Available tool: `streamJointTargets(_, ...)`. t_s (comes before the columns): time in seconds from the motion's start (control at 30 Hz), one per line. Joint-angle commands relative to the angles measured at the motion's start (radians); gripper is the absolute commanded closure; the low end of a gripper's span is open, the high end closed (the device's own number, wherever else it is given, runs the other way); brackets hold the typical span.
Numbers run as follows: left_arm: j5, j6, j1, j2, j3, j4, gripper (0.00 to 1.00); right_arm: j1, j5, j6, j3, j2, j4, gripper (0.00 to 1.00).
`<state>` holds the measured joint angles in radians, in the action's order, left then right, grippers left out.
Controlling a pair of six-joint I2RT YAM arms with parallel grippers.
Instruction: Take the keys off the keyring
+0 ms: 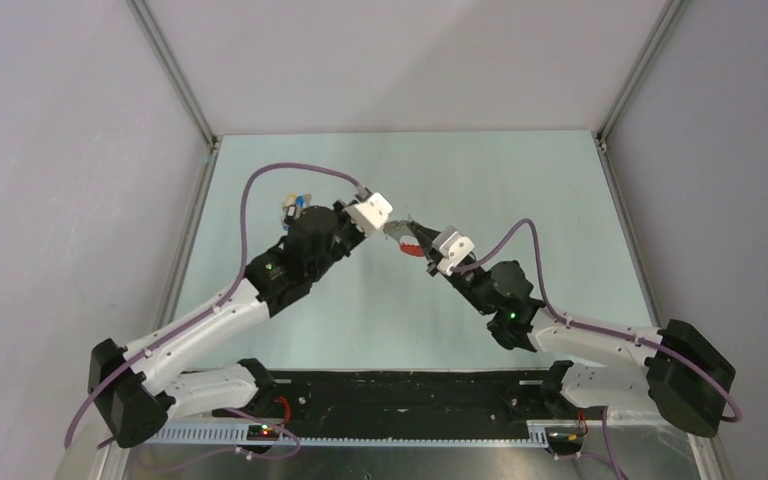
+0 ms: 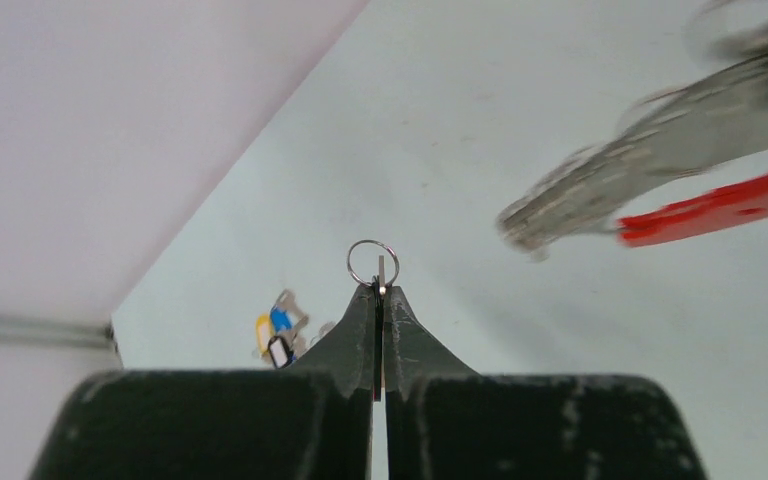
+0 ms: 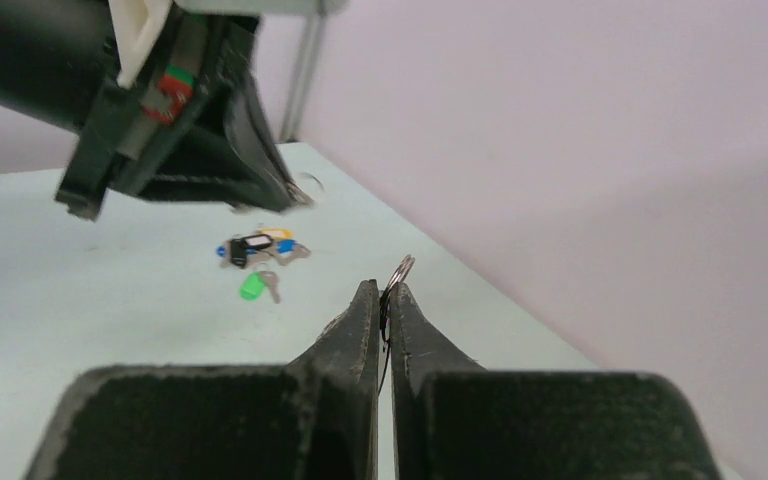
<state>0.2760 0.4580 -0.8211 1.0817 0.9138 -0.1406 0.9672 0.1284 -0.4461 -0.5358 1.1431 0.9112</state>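
My left gripper [image 2: 380, 290] is shut on a thin key held edge-on, with a small silver wire ring [image 2: 373, 262] standing above the fingertips. In the top view it [image 1: 388, 220] is just left of my right gripper [image 1: 418, 240]. The red keyring [image 2: 720, 205] with a blurred bunch of silver keys [image 2: 640, 160] hangs at the upper right of the left wrist view. It shows red [image 1: 415, 251] at my right gripper's tips. My right gripper [image 3: 382, 290] is shut on it, a wire ring [image 3: 401, 270] sticking out.
A loose pile of coloured-headed keys [image 1: 295, 205] lies on the pale green table [image 1: 520, 180] at the back left, near the wall. It also shows in the left wrist view [image 2: 280, 335] and the right wrist view [image 3: 260, 248], with a green-headed key [image 3: 252, 287] beside it.
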Motion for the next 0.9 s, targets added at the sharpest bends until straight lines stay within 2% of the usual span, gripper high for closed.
streamJointTargets(0.0, 0.063, -0.132, 0.127, 0.014, 0.038, 0.048, 0.98, -0.033, 0.132, 0.026, 0.019, -0.058, 0.090, 1.00)
streamJointTargets(0.17, -0.009, -0.196, 0.284, 0.075, 0.039, 0.091, 0.99, -0.087, 0.107, 0.091, 0.052, -0.129, 0.079, 1.00)
streamJointTargets(0.33, -0.068, -0.248, 0.423, 0.247, 0.091, 0.105, 1.00, -0.127, 0.050, 0.142, 0.066, -0.197, 0.029, 1.00)
streamJointTargets(0.5, 0.008, -0.284, 0.485, 0.456, 0.181, 0.076, 1.00, -0.153, 0.021, 0.160, 0.084, -0.256, -0.009, 1.00)
streamJointTargets(0.67, 0.048, -0.317, 0.529, 0.550, 0.216, 0.061, 0.99, -0.206, -0.012, 0.189, 0.102, -0.325, -0.046, 1.00)
streamJointTargets(0.83, 0.005, -0.327, 0.569, 0.613, 0.243, 0.062, 0.73, -0.256, -0.035, 0.217, 0.122, -0.365, -0.063, 1.00)
streamJointTargets(0.87, 0.008, -0.328, 0.569, 0.620, 0.247, 0.062, 0.58, -0.262, -0.040, 0.222, 0.126, -0.368, -0.067, 1.00)
